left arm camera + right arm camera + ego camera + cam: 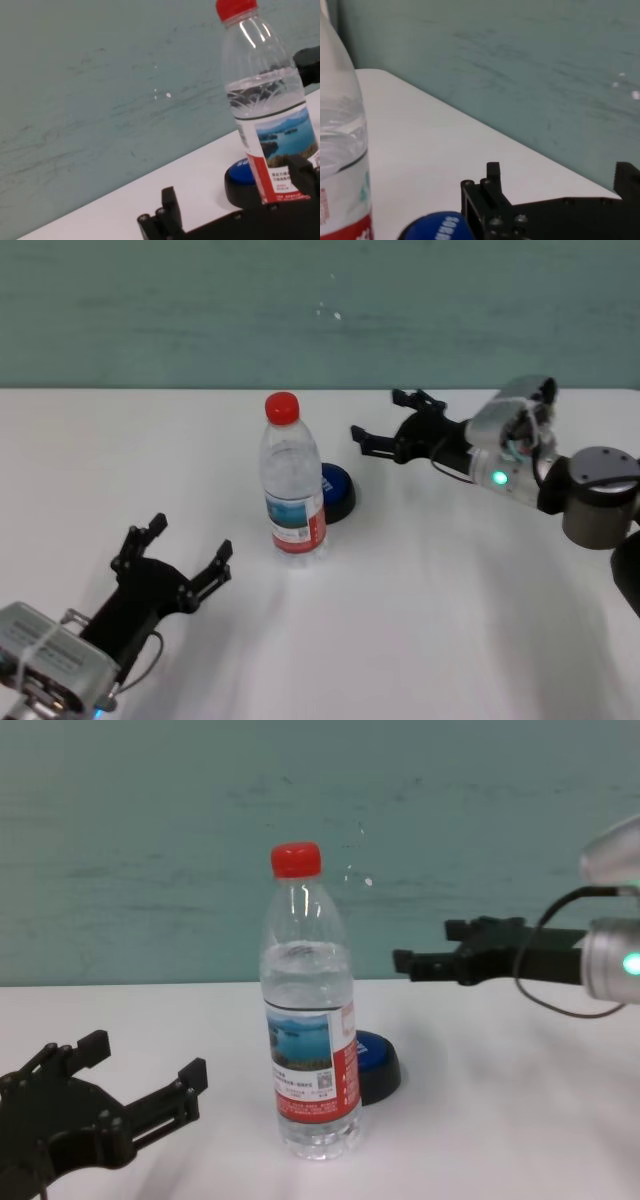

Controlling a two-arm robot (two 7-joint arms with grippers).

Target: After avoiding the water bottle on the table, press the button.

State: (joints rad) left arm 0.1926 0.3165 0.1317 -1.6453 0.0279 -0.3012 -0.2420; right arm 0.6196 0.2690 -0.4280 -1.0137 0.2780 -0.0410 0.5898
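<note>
Button [337, 491] is sited mid-table, just behind and to the right of the water bottle [291, 480], which partly masks it from the near side. Low round form noted: glossy blue dome w/ white lettering on a black base, far shorter than the bottle. Not yet pressed, as judged; nothing is touching it.

Bottle is upright and undisturbed: clear ribbed plastic, part-filled, red screw cap, red/white/blue landscape label. It appears light and tall, so is judged easily toppled by a side knock.

Right gripper [385, 425] is held above table level, far-right of the button, clear of the bottle; fingers are seen spread apart, nothing held. The approach from the bottle-free side looks mostly done; closing in over the dome and the press itself remain.

Left gripper [180, 552] is parked at near left, fingers apart, empty, pointed toward the bottle but well short of it.

Table [450, 620] is plain matte white, flat.
</note>
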